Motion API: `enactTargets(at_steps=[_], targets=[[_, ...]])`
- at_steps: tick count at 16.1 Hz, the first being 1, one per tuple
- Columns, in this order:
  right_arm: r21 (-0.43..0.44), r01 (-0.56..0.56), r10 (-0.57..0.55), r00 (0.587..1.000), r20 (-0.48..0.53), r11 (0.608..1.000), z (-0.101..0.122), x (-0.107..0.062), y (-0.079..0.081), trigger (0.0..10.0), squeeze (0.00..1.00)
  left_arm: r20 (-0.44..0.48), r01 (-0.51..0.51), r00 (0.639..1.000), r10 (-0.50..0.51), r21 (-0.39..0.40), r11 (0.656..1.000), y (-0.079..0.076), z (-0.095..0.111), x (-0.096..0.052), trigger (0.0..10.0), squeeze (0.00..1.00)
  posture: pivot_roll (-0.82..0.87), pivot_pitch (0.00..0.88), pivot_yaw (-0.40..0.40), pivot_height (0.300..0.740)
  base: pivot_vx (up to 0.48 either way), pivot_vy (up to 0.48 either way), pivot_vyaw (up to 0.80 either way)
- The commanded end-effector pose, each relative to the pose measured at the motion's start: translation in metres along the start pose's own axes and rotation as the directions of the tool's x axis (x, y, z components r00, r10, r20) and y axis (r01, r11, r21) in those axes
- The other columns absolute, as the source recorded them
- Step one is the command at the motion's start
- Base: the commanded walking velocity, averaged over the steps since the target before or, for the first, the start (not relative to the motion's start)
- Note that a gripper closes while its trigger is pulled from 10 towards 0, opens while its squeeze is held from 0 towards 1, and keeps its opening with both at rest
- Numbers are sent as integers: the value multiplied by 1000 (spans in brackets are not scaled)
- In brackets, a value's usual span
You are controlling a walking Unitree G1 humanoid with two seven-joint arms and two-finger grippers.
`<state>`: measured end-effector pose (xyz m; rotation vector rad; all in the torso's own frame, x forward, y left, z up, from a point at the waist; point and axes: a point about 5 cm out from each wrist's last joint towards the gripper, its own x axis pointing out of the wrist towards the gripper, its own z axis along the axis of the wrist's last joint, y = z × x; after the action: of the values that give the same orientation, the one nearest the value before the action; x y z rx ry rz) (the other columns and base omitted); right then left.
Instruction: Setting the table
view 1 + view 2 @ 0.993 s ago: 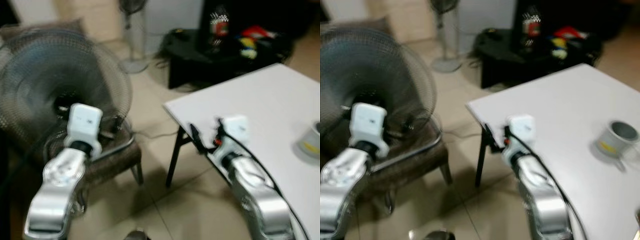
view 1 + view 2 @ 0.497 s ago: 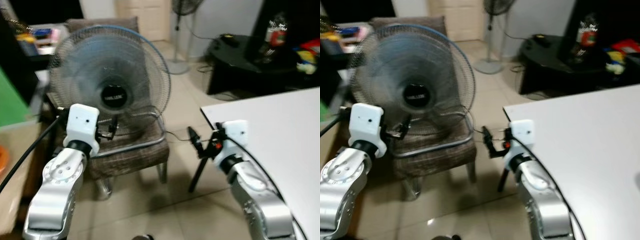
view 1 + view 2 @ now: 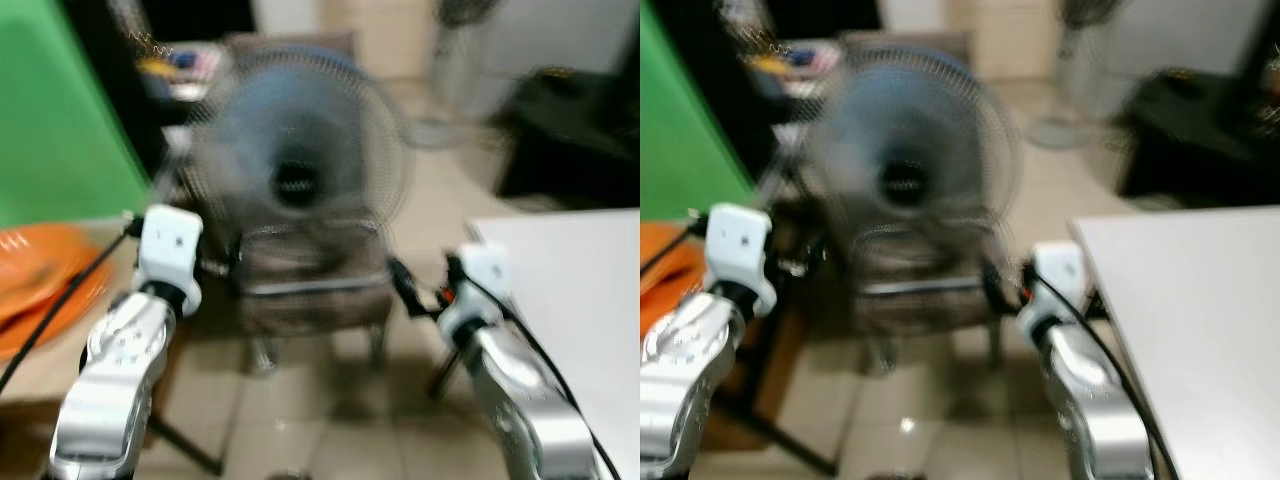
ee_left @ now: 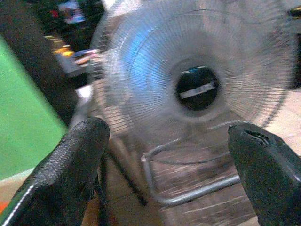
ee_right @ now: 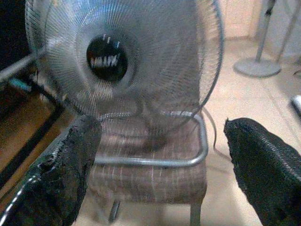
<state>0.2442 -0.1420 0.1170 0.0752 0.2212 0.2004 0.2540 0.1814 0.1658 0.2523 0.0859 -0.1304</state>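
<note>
Blurred head views show orange plates (image 3: 40, 275) stacked on a wooden table (image 3: 40, 370) at the far left, before a green wall (image 3: 60, 120); likely light, stiff, breakable and slick, they look best gripped at the rim. The left gripper (image 4: 174, 155) hangs above that table's edge, fingers spread wide, holding nothing. In the middle a fan (image 3: 300, 170) stands on a chair (image 3: 310, 285). The right gripper (image 5: 160, 160) points at the chair, likewise spread and empty. At the right lies the white table (image 3: 1200, 300), well apart from the plates
</note>
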Motion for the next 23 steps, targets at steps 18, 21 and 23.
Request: enactTargets(at_steps=[18,21,23], targets=[[47,-74,73,997,22,996,1,13,11,10000,0,60,-43,997,42,18,999,12,10,-9,10000,0,222,0,10,740,134,0,484],[42,-75,74,997,19,996,1,13,13,10000,0,57,-40,998,39,16,999,12,9,-10,10000,0,219,0,7,740,384,0,0],[34,-78,78,997,13,996,0,13,12,10000,0,51,-37,998,37,11,999,11,7,-11,10000,0,221,0,1,740,382,0,0]])
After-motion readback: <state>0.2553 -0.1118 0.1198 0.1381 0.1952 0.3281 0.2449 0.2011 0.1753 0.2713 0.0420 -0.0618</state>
